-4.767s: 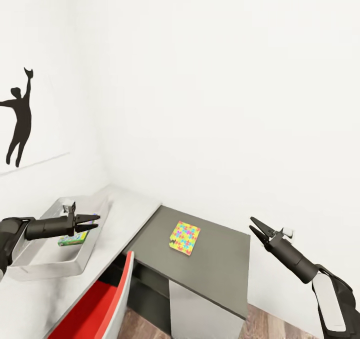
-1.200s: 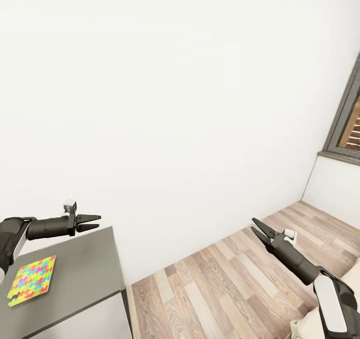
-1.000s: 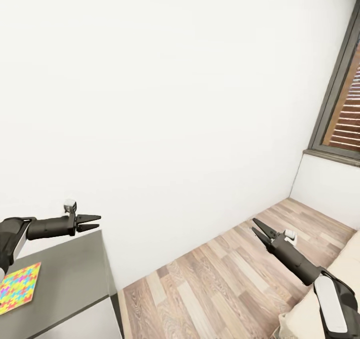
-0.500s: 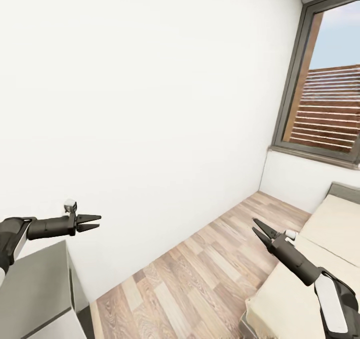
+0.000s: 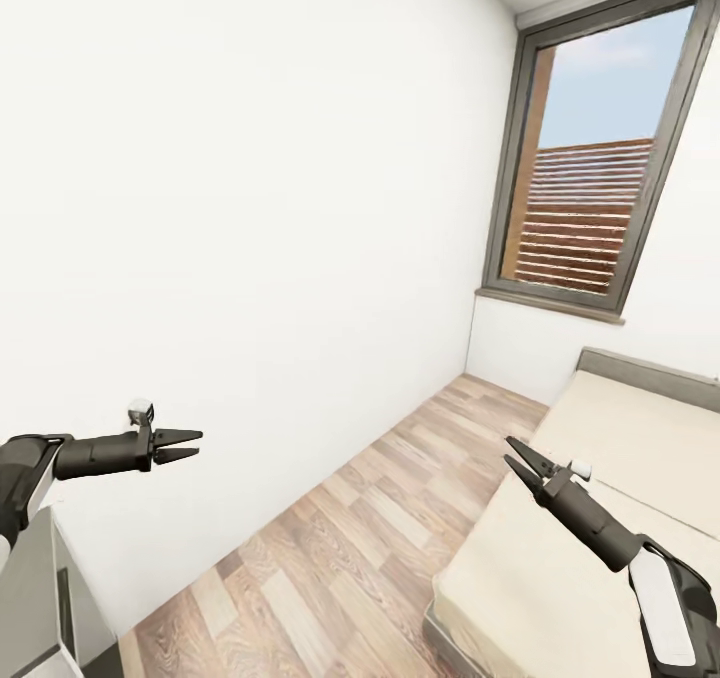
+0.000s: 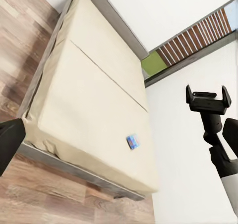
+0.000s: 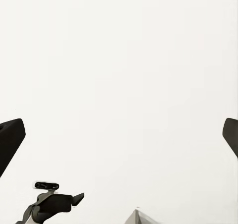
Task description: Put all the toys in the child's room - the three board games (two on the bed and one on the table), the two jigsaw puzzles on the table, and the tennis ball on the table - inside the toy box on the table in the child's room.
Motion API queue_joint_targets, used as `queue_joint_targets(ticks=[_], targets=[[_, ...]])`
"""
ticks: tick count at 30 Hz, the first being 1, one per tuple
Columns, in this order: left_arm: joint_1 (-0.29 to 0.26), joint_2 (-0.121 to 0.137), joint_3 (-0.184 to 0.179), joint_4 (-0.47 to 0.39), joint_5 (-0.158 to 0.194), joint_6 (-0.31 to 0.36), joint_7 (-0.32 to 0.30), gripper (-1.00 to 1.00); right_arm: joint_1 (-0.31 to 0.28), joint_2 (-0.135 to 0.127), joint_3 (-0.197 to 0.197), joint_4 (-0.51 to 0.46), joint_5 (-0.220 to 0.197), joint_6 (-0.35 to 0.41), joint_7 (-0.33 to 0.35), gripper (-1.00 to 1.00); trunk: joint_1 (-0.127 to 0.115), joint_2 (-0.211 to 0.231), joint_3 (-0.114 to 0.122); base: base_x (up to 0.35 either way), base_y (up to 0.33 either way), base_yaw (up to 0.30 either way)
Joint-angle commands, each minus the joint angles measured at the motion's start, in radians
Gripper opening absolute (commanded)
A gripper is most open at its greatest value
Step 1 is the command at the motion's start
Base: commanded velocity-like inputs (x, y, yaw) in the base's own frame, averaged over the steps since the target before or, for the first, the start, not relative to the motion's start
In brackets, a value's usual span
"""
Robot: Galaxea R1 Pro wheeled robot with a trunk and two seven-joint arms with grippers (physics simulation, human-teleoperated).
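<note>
Both grippers are held out empty, the left gripper point(image 5: 182, 445) spread wide, the right gripper point(image 5: 518, 458) spread wide; a small blue board game point(image 6: 132, 141) is seen lying on the bed point(image 6: 94, 105), well apart from either gripper; the right gripper is raised above the bed's near edge point(image 5: 560, 568).

One bed point(image 5: 600, 518), two windows point(image 5: 600, 158), one small blue board game point(image 6: 132, 141) on the mattress, two end effectors: left point(image 5: 185, 445), right point(image 5: 518, 458).

Beige bed point(image 6: 94, 115) bearing one small blue board game point(image 6: 132, 141)
</note>
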State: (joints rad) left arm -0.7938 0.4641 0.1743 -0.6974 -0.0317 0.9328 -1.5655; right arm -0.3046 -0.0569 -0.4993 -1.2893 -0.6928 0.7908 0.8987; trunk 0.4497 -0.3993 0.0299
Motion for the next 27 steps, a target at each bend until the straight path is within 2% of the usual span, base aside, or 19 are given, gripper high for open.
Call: queue_joint_targets(ticks=[1,18,27], targets=[[0.000,0.000,0.001,-0.001,-0.004,0.011,-0.005,1.00,-0.001,0.000,-0.001,0.001,-0.002,0.005,0.001,1.00,0.000,-0.001,0.000,-0.023,-0.033,-0.280],[0.000,-0.001,0.001,0.000,-0.004,0.008,-0.005,1.00,-0.001,0.000,-0.001,0.007,-0.001,0.004,0.001,1.00,0.000,-0.001,0.010,-0.004,-0.009,-0.280],[0.001,-0.002,0.001,0.000,-0.005,0.006,-0.005,1.00,-0.001,0.000,-0.002,0.012,-0.002,0.004,0.001,1.00,0.000,-0.001,0.016,0.000,-0.209,-0.280]])
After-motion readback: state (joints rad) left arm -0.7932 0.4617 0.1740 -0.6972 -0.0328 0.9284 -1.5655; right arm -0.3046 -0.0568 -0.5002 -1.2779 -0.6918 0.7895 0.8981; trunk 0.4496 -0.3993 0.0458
